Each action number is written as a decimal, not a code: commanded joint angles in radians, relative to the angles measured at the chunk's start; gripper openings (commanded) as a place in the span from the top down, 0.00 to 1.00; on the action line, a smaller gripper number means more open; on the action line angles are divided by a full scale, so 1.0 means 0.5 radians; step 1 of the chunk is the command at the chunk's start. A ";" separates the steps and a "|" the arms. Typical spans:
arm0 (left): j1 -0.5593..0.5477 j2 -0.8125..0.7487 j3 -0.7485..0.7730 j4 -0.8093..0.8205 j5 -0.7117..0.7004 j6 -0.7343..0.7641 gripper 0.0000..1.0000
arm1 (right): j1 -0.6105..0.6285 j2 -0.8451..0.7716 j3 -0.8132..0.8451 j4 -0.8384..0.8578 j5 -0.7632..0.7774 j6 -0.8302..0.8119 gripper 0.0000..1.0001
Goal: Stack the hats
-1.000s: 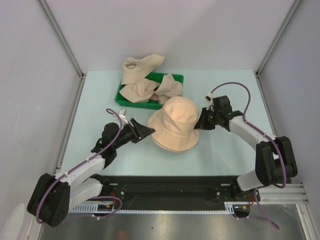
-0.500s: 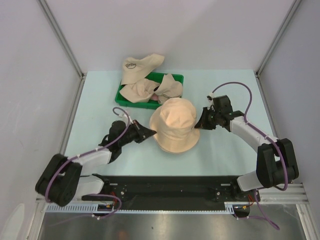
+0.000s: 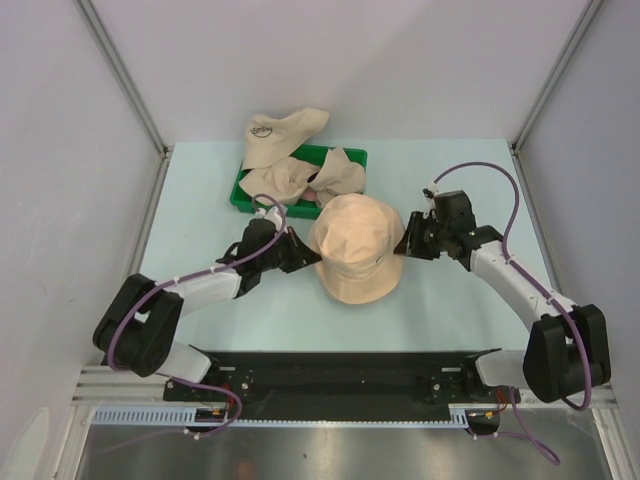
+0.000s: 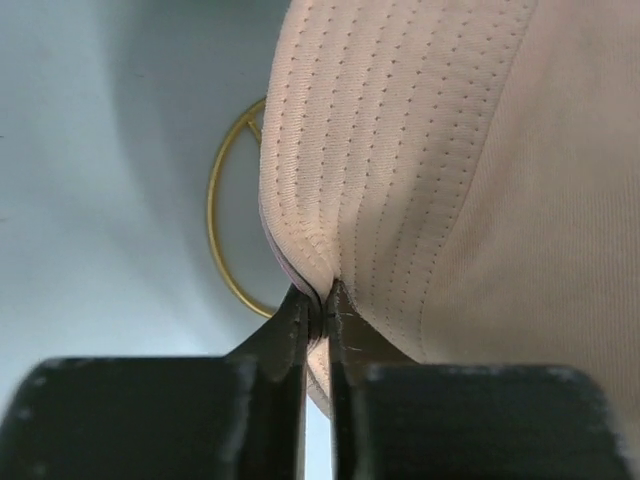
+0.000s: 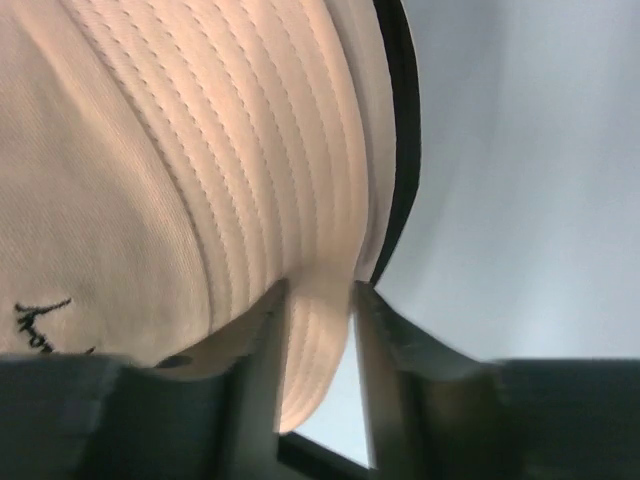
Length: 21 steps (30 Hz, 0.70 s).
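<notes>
A beige brimmed hat (image 3: 355, 250) is at the table's middle, between both grippers. My left gripper (image 3: 305, 258) is shut on its left brim; in the left wrist view the fingertips (image 4: 325, 300) pinch the stitched brim (image 4: 400, 150). My right gripper (image 3: 403, 243) is opening at the right brim; in the right wrist view the brim (image 5: 200, 150), with a black inner side, fills the gap at the fingertips (image 5: 320, 300). More beige hats (image 3: 300, 180) lie crumpled in the green tray. Another hat (image 3: 280, 128) rests behind it.
The green tray (image 3: 240, 197) sits at the back left of centre. A gold wire ring (image 4: 225, 230) stands on the table beneath the held hat, seen only in the left wrist view. Grey walls enclose the table on three sides.
The hat has shifted slightly right. The left arm has stretched further in; the right gripper has shifted a little with it.
</notes>
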 commanded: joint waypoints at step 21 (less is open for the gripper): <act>0.310 -0.333 0.902 -0.922 -0.837 1.236 0.13 | -0.454 -0.571 0.231 -0.056 0.336 0.095 0.20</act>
